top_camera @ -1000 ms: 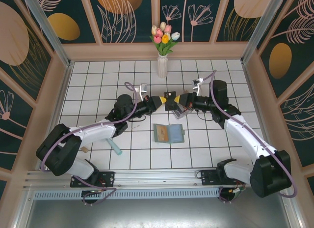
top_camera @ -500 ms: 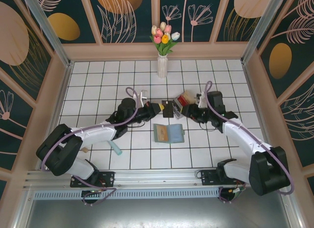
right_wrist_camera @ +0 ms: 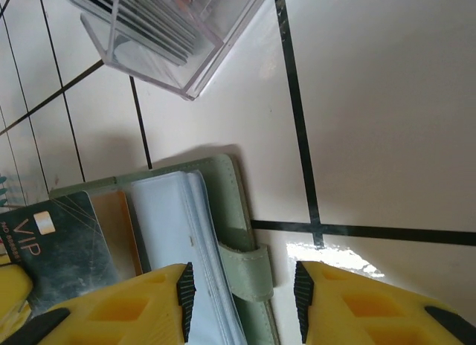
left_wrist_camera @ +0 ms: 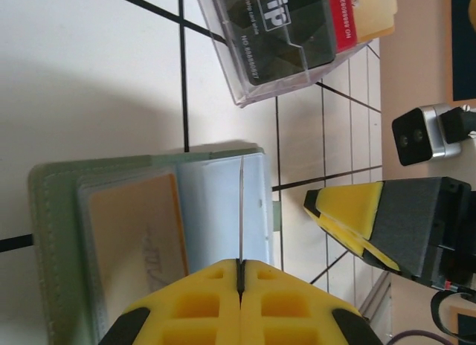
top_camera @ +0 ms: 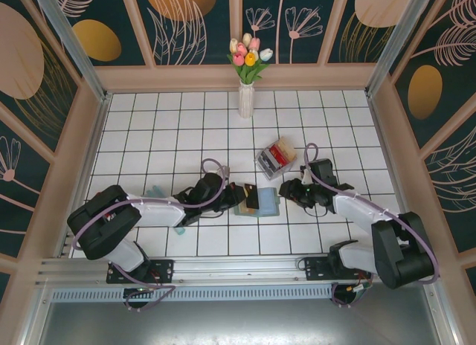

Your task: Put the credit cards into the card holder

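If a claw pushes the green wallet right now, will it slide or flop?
Likely slide: the card holder lies flat and open on shiny tile. It looks soft, with thin clear sleeves, so lifted by one edge it'd probably flop. It seems light, being so thin.

1. Card holder [top_camera: 269,204]: we see it lying open on the tabletop [top_camera: 149,122], grey-green outside, pale blue inside.
2. Tan card [left_wrist_camera: 137,233]: tucked in one pocket.
3. Dark card [right_wrist_camera: 67,241]: held over the holder.
4. Red card [top_camera: 279,153]: in the clear box [top_camera: 266,163].

White tiled surface [top_camera: 149,114], dark grout. Teal walls [top_camera: 201,25] with floral prints, wood frames. White vase [top_camera: 246,100] of tulips [top_camera: 249,53] at back. Metal rail [top_camera: 245,293] in front.
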